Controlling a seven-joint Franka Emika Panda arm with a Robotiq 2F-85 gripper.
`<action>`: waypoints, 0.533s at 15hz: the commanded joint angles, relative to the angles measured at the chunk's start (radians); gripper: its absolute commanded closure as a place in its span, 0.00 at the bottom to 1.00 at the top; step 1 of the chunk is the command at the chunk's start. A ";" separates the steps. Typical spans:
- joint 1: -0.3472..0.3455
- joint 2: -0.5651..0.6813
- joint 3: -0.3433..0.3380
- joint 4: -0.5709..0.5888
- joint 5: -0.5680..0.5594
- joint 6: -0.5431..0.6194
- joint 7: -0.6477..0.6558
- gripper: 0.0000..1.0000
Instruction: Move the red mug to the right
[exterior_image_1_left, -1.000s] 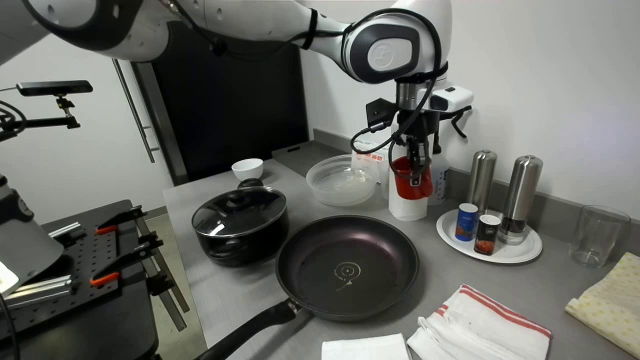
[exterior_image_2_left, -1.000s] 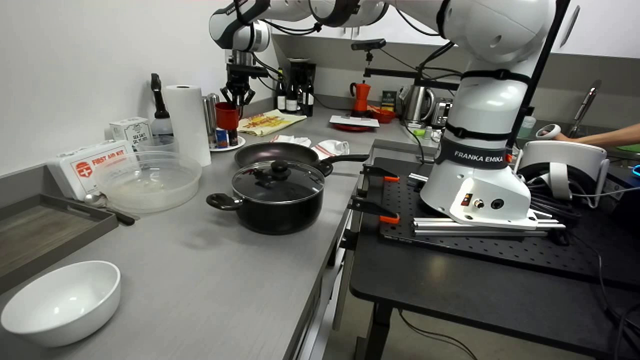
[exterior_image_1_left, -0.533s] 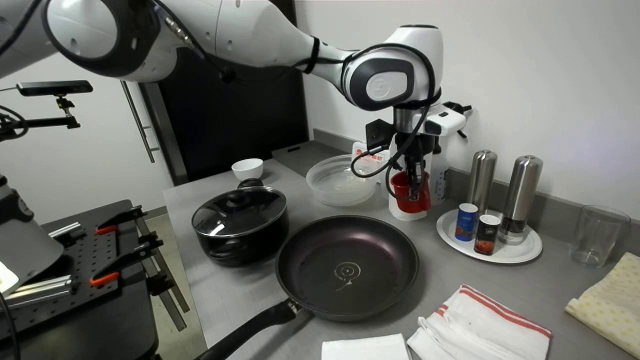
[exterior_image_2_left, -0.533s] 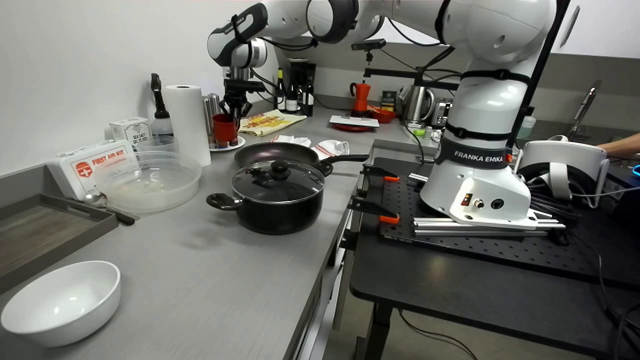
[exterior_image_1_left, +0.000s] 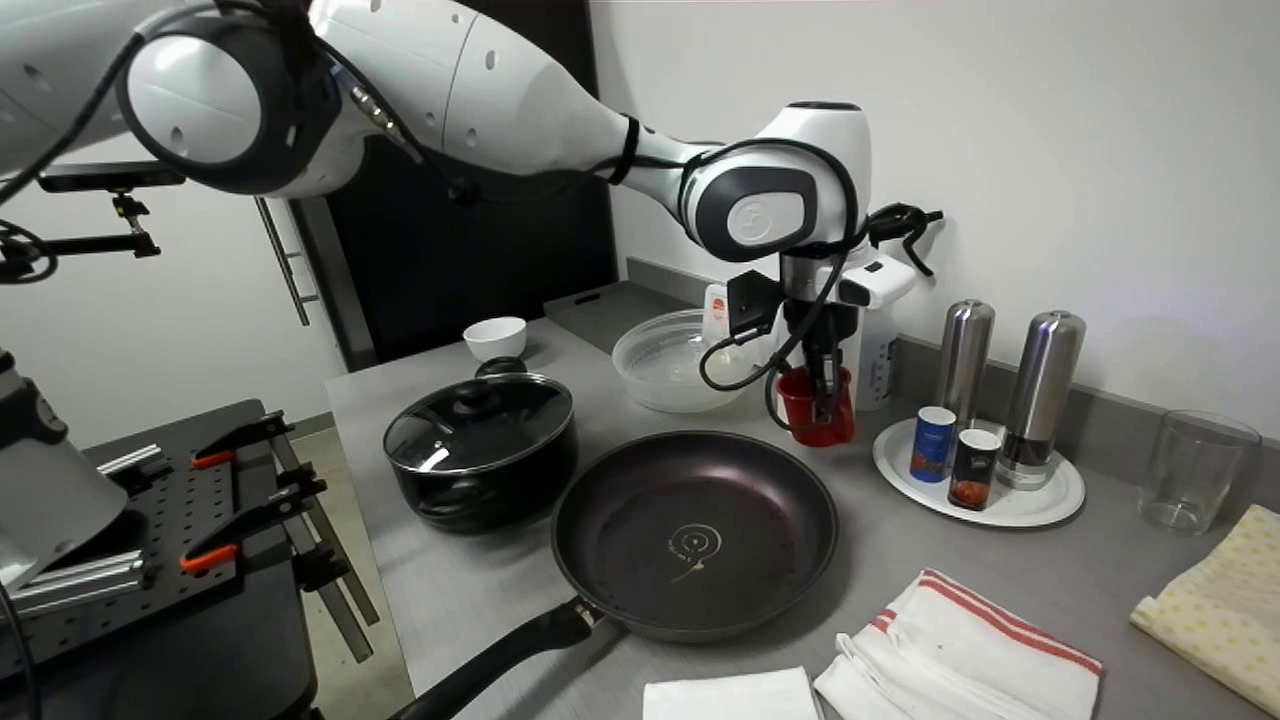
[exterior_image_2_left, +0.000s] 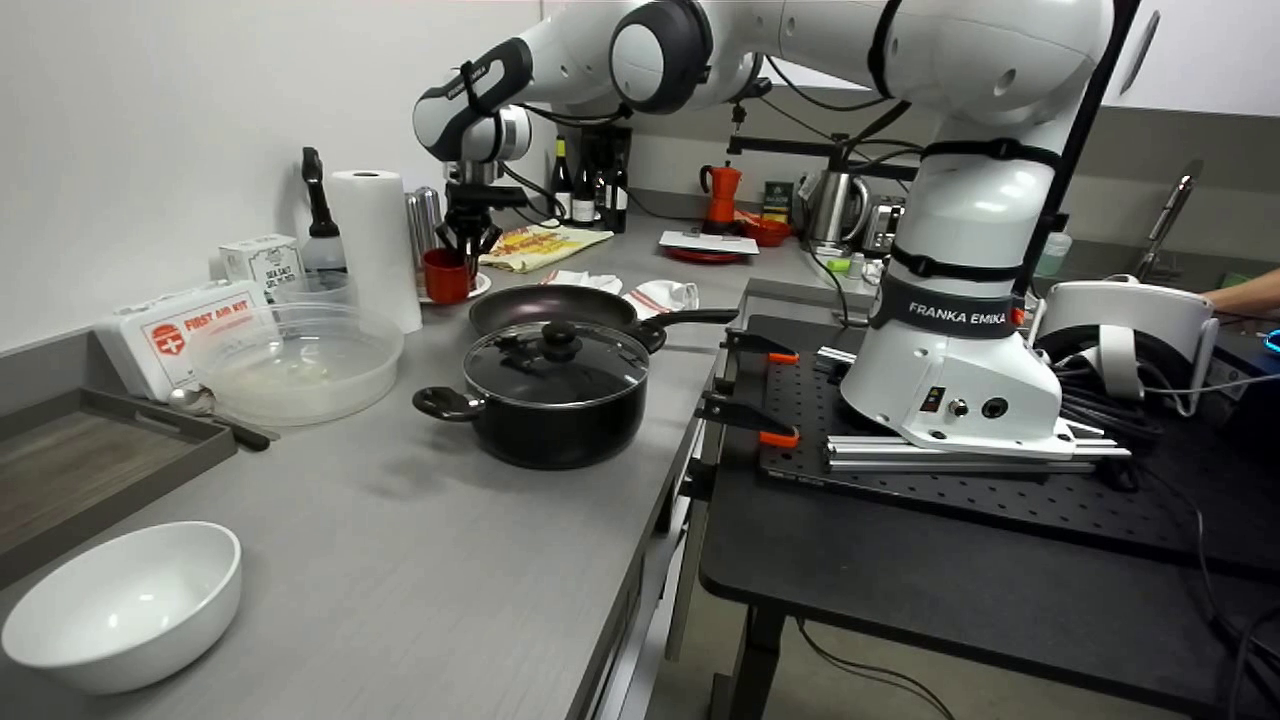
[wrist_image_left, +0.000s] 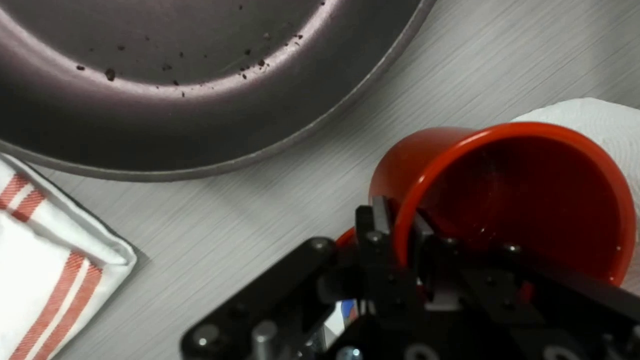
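The red mug (exterior_image_1_left: 798, 408) is beside the frying pan's far right edge, in front of the paper towel roll. It also shows in an exterior view (exterior_image_2_left: 444, 278) and in the wrist view (wrist_image_left: 530, 200), with its opening up. My gripper (exterior_image_1_left: 825, 400) points down and is shut on the mug's wall. In the wrist view the gripper (wrist_image_left: 401, 222) has one finger inside the rim and one outside. The handle is mostly hidden behind the fingers. The mug is low over the counter; I cannot tell whether its base touches it.
A black frying pan (exterior_image_1_left: 690, 560) and a lidded pot (exterior_image_1_left: 480, 430) stand left of the mug. A white plate (exterior_image_1_left: 1040, 508) with shakers and steel mills is to its right. The paper towel roll (exterior_image_2_left: 374, 250) stands close by. Folded towels (exterior_image_1_left: 970, 640) lie in front.
My gripper has come down with the red mug in it, from in front of the paper towel roll to low over the counter. The mug has also shifted slightly left in both exterior views.
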 joint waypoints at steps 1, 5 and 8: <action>0.004 0.046 -0.009 0.072 -0.005 0.014 0.033 0.98; 0.004 0.060 -0.009 0.084 -0.005 0.024 0.038 0.98; 0.001 0.070 -0.006 0.091 -0.002 0.020 0.036 0.98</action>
